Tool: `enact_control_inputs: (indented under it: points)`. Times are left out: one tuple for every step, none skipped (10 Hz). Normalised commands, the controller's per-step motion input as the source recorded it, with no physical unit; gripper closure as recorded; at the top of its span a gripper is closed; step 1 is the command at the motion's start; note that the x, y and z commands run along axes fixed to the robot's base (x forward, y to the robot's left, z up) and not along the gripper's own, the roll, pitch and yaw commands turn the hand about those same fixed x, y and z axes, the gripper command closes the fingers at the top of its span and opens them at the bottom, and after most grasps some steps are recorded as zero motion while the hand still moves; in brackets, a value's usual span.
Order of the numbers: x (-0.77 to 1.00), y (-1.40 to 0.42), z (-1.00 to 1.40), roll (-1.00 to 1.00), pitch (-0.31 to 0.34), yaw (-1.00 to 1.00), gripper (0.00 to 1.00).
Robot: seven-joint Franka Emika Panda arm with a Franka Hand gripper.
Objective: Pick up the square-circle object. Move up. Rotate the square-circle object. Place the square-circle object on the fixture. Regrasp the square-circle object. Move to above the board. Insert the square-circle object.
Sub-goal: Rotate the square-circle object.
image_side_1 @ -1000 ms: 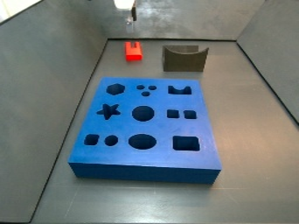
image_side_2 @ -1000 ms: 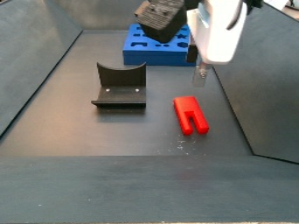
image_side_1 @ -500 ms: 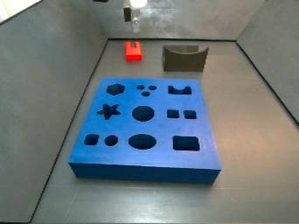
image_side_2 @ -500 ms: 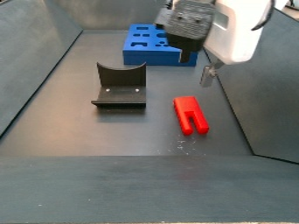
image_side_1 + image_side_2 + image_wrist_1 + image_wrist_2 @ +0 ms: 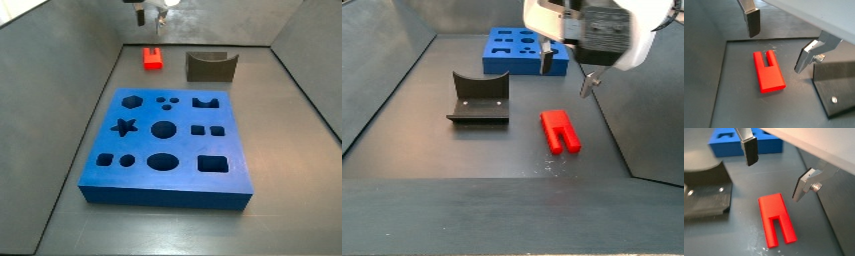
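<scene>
The tool hangs above the red block, its two fingers spread apart with nothing between them. In both wrist views the block lies flat on the dark floor below the gap, its slotted end pointing away from the blue board. The fixture stands just beside the block, apart from it. The board lies beyond the fixture, well apart from the block.

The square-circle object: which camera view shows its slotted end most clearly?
A wrist view shows the square-circle object large, slot facing the camera, below the open end effector. The other wrist picture shows it too. Both side views show it small on the floor.
</scene>
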Motion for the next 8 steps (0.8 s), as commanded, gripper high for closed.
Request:
enact_control_inputs:
  points:
    - [0.04, 0.00, -0.03, 0.00, -0.012, 1.00, 0.00]
    - [0.04, 0.00, -0.03, 0.00, -0.013, 1.00, 0.00]
    - [0.04, 0.00, -0.03, 0.00, -0.014, 1.00, 0.00]
    - [0.04, 0.00, -0.03, 0.01, -0.016, 1.00, 0.00]
    - [0.04, 0.00, -0.03, 0.01, -0.017, 1.00, 0.00]
    - [0.04, 0.00, -0.03, 0.01, -0.020, 1.00, 0.00]
    - [0.04, 0.00, -0.03, 0.01, -0.022, 1.00, 0.00]
    - [0.04, 0.00, -0.03, 0.01, -0.027, 1.00, 0.00]
